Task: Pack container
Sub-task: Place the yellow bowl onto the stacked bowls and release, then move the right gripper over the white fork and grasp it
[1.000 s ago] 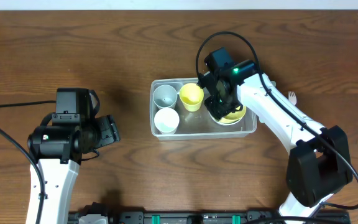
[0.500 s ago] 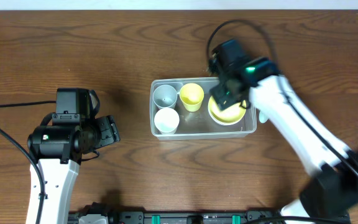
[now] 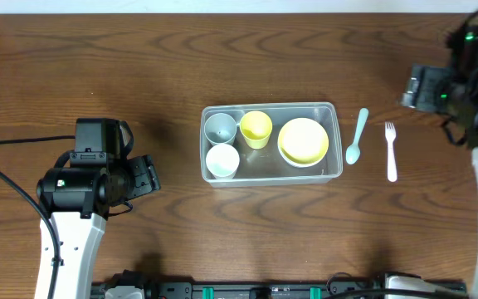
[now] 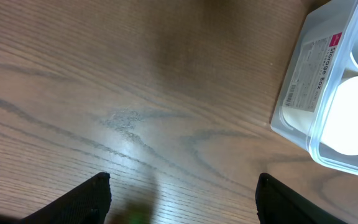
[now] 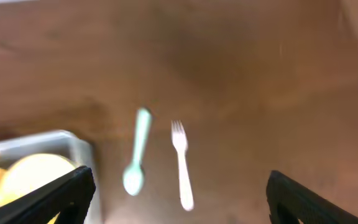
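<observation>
Dark wooden table point(image 3: 123, 66), overhead: the container point(image 3: 270, 106) sits at the centre, holding a grey cup point(image 3: 220, 127), white cup point(image 3: 221, 160), yellow cup point(image 3: 256, 128) and yellow bowl point(image 3: 303, 141). A spoon point(image 3: 357, 137) and fork point(image 3: 390, 151) lie just to its right. Left wrist: the left gripper point(image 4: 182, 199), fingers spread wide, hangs over bare wood, with the container's corner at the right. Right wrist, blurred: the right gripper point(image 5: 179, 199) gapes wide, with the spoon and fork in sight between its fingers.

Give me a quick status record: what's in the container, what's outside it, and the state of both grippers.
container: clear tub, no lid on
inside: grey cup, white cup, yellow cup, yellow bowl
outside: pale teal spoon and white fork, lying right of the container
left gripper: open, empty, left of the container
right gripper: open, empty, above the cutlery
</observation>
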Tool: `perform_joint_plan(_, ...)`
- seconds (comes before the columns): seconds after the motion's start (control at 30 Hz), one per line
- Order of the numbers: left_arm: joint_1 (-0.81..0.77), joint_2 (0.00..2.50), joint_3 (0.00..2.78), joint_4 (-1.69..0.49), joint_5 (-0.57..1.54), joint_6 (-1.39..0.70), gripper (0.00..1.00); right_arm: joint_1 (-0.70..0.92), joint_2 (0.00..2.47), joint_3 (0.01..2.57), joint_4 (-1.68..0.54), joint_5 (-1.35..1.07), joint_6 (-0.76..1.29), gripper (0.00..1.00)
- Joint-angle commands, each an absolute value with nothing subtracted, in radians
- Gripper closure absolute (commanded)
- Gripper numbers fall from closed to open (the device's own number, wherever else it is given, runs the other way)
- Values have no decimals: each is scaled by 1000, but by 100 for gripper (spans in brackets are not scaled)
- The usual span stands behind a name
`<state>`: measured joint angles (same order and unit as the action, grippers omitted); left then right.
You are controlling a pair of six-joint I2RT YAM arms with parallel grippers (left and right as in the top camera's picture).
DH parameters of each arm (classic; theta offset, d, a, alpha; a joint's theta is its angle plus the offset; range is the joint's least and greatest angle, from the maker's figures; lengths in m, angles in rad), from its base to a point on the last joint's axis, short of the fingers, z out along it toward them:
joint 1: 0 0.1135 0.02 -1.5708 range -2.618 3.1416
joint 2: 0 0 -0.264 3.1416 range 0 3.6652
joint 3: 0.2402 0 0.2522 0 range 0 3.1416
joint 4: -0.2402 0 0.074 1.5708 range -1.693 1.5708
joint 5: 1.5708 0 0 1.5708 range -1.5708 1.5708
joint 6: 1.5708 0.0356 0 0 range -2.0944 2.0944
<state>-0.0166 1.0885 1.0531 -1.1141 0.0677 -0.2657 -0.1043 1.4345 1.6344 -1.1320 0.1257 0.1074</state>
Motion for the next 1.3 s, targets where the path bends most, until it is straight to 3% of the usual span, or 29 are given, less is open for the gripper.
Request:
perform_joint_plan(0.0, -12, 1090, 1051, -1116, 53, -271, 25, -179, 1526, 1591, -1156, 64, 126, 10)
perform_joint_plan(0.63, -12, 1090, 1051, -1116, 53, -271, 25, -191, 2055, 1542, -1005, 19, -2, 10)
perform_joint_plan(1.27, -12, 1090, 1051, -1116, 53, -271, 25, -217, 2162, 1541, -946, 9, -17, 11)
